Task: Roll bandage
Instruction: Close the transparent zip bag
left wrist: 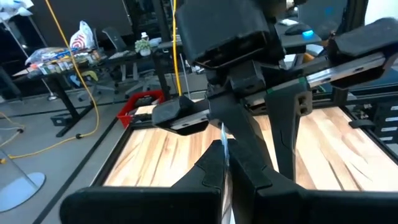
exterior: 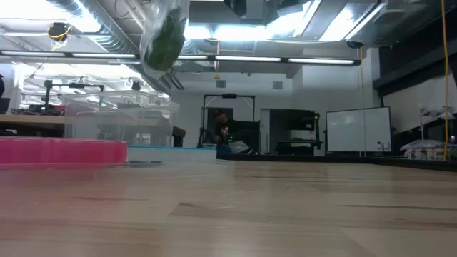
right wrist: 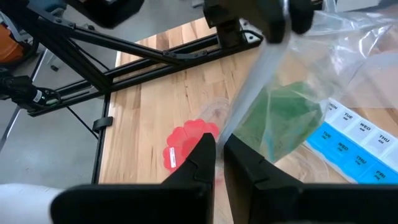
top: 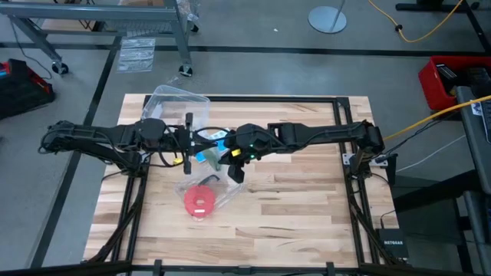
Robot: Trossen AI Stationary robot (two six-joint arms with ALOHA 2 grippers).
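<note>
"Where was the bandage (right wrist: 280,118)?"

"Bunched up as a green bundle inside a clear plastic bag (right wrist: 336,56), hanging in the air directly under the left gripper (left wrist: 224,149) and just ahead of the right gripper (right wrist: 217,146). It wasn't on the table at all."

"So who had the bag?"

"The left gripper was clenched on the bag's upper edge. A thin sliver of film showed between its closed fingers. Held up that way, the bag hung open to the other arm, which I judge was there to get the cloth out, since it can't be rolled while it is bagged."

"And the right one?"

"It sat close against the lower edge of the film, but I could not tell whether it was gripping the plastic or had let go."

"What was under them?"

"Below the right gripper lay a red disc (right wrist: 189,146) on the wood, and a blue-and-white pill box (right wrist: 348,140) sat beyond the hanging bag."

"Anything else you couldn't see?"

"Plenty. The crumpled film blurred the bandage, so no loose end was findable. From table height the bag was cut off at the top of the picture. From above, the two arms partly hid it."
</note>
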